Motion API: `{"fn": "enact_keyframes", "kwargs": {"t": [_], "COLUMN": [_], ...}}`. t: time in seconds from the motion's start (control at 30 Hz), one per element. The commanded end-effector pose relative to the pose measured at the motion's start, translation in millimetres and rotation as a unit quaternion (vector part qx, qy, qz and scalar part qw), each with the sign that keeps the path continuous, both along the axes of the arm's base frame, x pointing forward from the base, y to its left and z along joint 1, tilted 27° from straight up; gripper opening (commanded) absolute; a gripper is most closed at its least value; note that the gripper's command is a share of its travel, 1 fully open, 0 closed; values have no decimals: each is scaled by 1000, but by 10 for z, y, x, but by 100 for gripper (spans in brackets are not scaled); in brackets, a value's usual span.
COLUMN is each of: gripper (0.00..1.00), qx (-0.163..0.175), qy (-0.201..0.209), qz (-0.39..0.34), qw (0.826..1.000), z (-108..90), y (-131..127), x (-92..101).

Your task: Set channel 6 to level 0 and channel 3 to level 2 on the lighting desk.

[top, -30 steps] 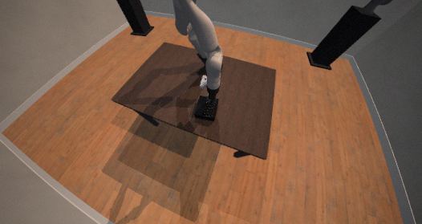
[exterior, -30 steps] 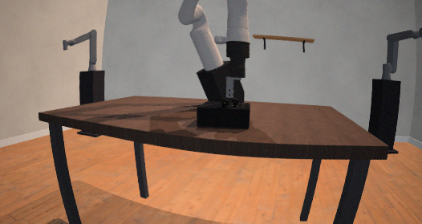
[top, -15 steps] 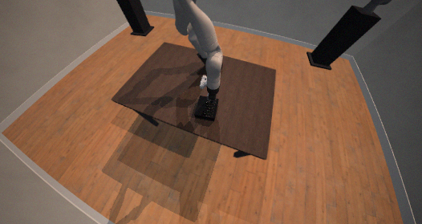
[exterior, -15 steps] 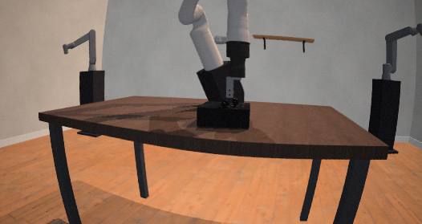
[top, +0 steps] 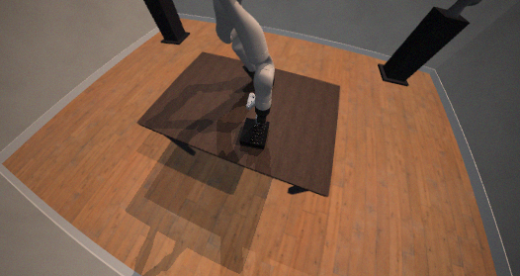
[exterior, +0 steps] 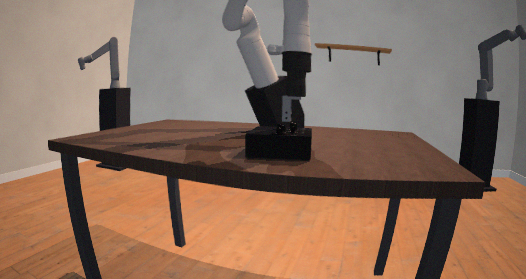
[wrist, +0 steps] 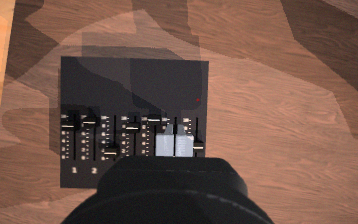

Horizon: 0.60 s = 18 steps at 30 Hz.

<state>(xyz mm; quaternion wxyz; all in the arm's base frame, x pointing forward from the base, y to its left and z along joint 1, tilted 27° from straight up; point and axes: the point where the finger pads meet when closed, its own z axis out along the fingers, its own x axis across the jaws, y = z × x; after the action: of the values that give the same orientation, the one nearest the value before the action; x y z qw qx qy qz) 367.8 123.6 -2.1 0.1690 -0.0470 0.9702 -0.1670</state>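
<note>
The black lighting desk (top: 255,135) (exterior: 278,144) (wrist: 130,85) stands flat on the brown table (top: 306,132) (exterior: 375,158) (wrist: 280,100). My gripper (wrist: 175,135) (top: 260,119) (exterior: 291,117) is shut, with nothing between its fingers. Its two grey fingers rest side by side over the channel 6 track, low on the scale, and hide that cap. In the wrist view the channel 3 cap (wrist: 111,150) sits low, near the 2 mark. The caps of channels 1 (wrist: 68,123), 2 (wrist: 89,121), 4 (wrist: 132,127) and 5 (wrist: 153,118) sit high. The rightmost cap (wrist: 198,146) sits low.
Black pedestals stand on the floor around the table, at the back left (top: 163,13) (exterior: 114,108) and at the right (top: 420,43) (exterior: 479,133). A wooden shelf (exterior: 352,47) hangs on the back wall. The desk lies near the table's front half.
</note>
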Motion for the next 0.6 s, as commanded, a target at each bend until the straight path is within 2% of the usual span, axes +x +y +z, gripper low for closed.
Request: {"fn": "enact_keyframes", "kwargs": {"t": [0.0,0.57], "gripper": [0,0], "qx": [1,1], "qy": [0,0], "qz": [0,0], "qw": [1000,1000], "z": [3,3], "y": [6,6], "x": [1,1]}}
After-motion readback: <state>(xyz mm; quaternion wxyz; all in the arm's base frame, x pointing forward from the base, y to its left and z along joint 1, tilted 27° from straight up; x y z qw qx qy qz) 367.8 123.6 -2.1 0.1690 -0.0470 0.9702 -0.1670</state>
